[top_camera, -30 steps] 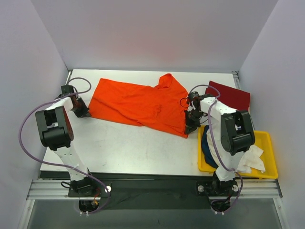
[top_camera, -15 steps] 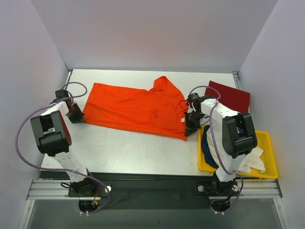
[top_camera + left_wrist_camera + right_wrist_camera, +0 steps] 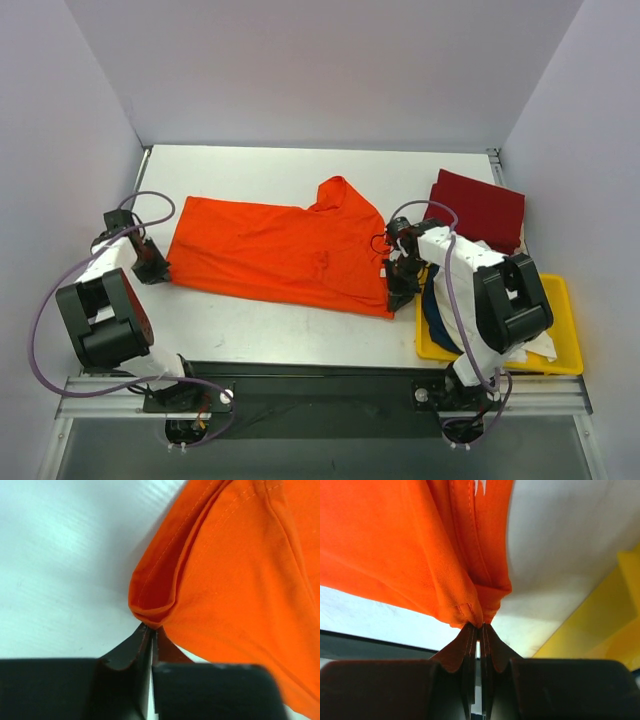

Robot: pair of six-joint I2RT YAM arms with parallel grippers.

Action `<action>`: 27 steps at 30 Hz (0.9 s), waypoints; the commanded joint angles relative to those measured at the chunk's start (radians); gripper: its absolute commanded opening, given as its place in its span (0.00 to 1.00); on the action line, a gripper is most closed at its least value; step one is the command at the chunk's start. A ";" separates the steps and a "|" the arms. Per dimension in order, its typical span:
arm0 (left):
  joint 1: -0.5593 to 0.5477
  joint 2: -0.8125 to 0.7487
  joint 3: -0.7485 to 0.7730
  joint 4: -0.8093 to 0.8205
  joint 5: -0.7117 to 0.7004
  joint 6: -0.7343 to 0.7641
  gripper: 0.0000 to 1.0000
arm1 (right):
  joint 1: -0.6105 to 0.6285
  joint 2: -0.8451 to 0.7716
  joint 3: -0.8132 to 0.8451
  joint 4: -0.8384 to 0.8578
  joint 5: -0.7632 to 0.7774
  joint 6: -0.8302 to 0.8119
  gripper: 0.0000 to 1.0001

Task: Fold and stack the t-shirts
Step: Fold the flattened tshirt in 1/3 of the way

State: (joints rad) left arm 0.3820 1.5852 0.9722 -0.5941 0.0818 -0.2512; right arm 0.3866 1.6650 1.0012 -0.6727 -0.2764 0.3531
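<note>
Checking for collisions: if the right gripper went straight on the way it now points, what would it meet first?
The orange t-shirt: the right gripper is shut on its bunched edge, so it would push into that cloth at once. The table seems to lie behind it; depth is unclear.

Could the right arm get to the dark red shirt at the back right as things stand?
Probably not yet: the right gripper is shut on the orange shirt at its corner. The dark red shirt lies uncovered just beyond it, so after letting go, likely yes.
</note>
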 commanded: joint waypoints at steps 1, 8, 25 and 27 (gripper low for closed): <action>0.030 -0.077 -0.039 -0.058 -0.030 0.015 0.19 | 0.021 -0.080 -0.042 -0.111 0.025 0.049 0.00; 0.040 -0.182 -0.017 -0.108 -0.050 0.020 0.71 | 0.021 -0.145 0.088 -0.212 0.057 0.041 0.51; -0.218 0.036 0.154 0.066 0.130 -0.148 0.72 | 0.061 0.163 0.450 -0.116 -0.124 -0.042 0.60; -0.215 0.085 0.140 0.108 0.171 -0.146 0.72 | 0.067 0.188 0.409 -0.065 -0.139 -0.040 0.60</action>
State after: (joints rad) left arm 0.1589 1.6230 1.1183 -0.5724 0.1692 -0.3614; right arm 0.4423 1.8393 1.4498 -0.7723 -0.3580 0.3241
